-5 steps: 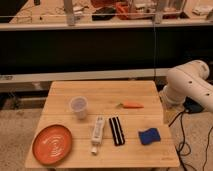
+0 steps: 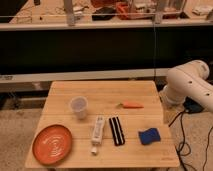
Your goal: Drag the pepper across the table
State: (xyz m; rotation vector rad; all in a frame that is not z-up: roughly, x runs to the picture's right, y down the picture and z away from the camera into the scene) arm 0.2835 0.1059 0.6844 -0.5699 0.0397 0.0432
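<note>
The pepper (image 2: 132,105) is small, slim and orange with a green stem pointing left. It lies on the right half of the light wooden table (image 2: 105,90), apart from everything else. The white arm (image 2: 190,84) bulks at the right of the table. My gripper (image 2: 168,111) hangs at its lower end beside the table's right edge, open and empty, to the right of the pepper and a short way from it.
A clear plastic cup (image 2: 78,107) stands left of centre. A white remote (image 2: 97,132) and a black striped bar (image 2: 116,131) lie near the front. An orange plate (image 2: 52,144) sits front left, a blue sponge (image 2: 149,136) front right. Cables trail on the floor at the right.
</note>
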